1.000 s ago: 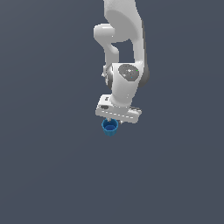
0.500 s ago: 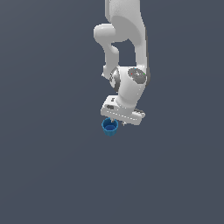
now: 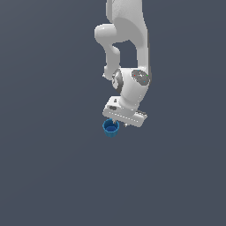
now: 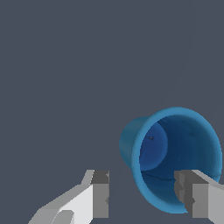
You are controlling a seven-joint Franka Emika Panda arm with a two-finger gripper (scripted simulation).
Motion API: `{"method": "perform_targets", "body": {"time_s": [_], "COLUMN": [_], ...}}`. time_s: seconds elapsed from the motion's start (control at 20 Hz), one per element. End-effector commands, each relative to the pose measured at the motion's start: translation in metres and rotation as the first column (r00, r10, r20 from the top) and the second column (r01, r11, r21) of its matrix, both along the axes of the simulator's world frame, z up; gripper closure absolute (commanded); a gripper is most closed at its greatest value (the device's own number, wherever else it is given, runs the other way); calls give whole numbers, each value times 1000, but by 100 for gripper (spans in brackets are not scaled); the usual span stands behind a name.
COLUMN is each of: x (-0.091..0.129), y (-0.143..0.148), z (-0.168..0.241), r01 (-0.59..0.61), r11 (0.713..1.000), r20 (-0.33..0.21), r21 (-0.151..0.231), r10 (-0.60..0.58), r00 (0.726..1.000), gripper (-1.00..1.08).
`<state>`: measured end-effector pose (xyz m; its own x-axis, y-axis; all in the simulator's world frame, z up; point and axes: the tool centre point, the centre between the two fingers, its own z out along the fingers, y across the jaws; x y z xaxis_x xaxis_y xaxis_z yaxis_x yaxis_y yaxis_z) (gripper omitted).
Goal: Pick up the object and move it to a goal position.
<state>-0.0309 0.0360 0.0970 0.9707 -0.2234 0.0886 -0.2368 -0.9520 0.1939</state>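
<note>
Blue bucket (image 4: 175, 157) just below the hand (image 4: 142, 197), fingers spread apart, one finger (image 4: 192, 197) across its rim

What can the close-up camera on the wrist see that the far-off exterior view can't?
Only the wrist view shows close up the two fingers spread apart and the inside bottom of the blue cup, with one finger in front of its rim. Only the exterior view shows the white arm reaching down over the cup. Both show the cup and the plain grey ground.
</note>
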Motion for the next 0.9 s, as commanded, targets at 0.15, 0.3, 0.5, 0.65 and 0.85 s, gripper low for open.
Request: {"method": "perform_targets", "body": {"time_s": [0.15, 0.3, 0.5, 0.65, 0.85], "x": [0, 0, 0, 0, 0], "y": [-3, -5, -6, -6, -6], "z": [-12, -24, -29, -29, -29], "r01": [1, 1, 2, 2, 2], "r11": [1000, 1000, 1000, 1000, 1000], "r20": [0, 1, 1, 1, 1], "r21": [0, -1, -1, -1, -1], "r10": [-1, -1, -2, -2, -2], "r00": [1000, 1000, 1000, 1000, 1000], "gripper": [-20, -20, -20, 108, 108]}}
